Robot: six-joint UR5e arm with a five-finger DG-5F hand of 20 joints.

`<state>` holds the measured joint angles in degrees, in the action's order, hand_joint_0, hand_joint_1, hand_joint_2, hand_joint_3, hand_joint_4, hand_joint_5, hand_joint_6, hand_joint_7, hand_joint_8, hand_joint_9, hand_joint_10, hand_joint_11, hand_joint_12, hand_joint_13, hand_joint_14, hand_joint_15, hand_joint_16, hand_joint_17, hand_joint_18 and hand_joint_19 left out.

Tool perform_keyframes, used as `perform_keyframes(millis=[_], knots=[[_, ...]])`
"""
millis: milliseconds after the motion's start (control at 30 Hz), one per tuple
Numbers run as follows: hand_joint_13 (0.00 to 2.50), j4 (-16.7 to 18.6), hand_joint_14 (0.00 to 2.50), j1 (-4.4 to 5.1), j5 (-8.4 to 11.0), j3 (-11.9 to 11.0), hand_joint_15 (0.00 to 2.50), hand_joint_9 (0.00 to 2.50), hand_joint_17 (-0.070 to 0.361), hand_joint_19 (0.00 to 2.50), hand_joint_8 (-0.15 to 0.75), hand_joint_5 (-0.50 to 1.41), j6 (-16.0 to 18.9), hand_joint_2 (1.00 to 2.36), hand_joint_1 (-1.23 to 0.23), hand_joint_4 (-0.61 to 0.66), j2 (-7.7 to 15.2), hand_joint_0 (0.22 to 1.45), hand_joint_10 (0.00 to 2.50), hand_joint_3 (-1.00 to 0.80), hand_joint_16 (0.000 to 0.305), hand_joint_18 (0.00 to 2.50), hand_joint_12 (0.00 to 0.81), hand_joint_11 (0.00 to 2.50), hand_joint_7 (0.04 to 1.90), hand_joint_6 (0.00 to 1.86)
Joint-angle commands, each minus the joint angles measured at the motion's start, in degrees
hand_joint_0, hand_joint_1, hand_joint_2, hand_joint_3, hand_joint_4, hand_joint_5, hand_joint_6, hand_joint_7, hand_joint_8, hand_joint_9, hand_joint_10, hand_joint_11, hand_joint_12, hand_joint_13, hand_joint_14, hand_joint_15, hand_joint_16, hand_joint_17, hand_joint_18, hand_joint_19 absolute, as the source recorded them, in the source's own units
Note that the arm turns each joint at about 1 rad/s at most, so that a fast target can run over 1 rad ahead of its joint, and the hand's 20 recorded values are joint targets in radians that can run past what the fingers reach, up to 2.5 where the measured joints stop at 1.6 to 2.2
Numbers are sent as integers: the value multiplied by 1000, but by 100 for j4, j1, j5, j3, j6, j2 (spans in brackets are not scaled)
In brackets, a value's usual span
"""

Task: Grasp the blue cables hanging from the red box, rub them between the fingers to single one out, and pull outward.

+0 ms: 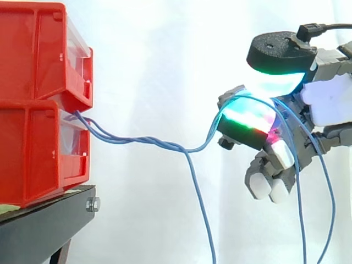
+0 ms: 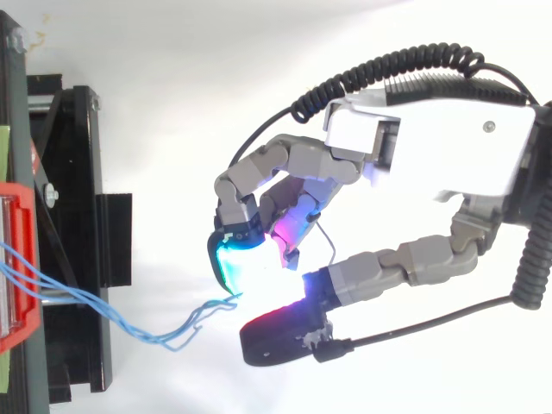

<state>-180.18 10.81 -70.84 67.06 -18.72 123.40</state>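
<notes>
Cables: blue, twisted, running from front of lower bin across to hand, loose ends hanging beyond. Hand: curled, pinching several strands between glowing pads. Judged mid-rub, more than one strand held. Recommended: roll pads gently across each other, shed extras, keep pinch light, then draw straight away from bin; avoid jerking, tangle at twist likely.

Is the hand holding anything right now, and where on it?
Yes. The hand's fingers pinch the blue cables partway along their length, out from the red box; loose lengths hang below.
</notes>
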Motion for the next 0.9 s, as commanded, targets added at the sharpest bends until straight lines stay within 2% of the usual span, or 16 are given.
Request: perform_keyframes(millis=[0, 167, 867], knots=[[786, 0, 21, 0, 0, 0, 578, 1125, 126, 420, 296, -69, 0, 1008, -825, 8, 0, 600, 15, 19, 56, 670, 374, 471, 1161, 866], [841, 0, 21, 0, 0, 0, 550, 1169, 129, 414, 308, -67, 0, 1004, -819, 5, 0, 594, 16, 10, 57, 694, 404, 507, 1117, 869], [921, 0, 21, 0, 0, 0, 606, 1202, 124, 445, 321, -63, 0, 1001, -812, 19, 0, 590, 17, 14, 55, 779, 418, 533, 1096, 869]])
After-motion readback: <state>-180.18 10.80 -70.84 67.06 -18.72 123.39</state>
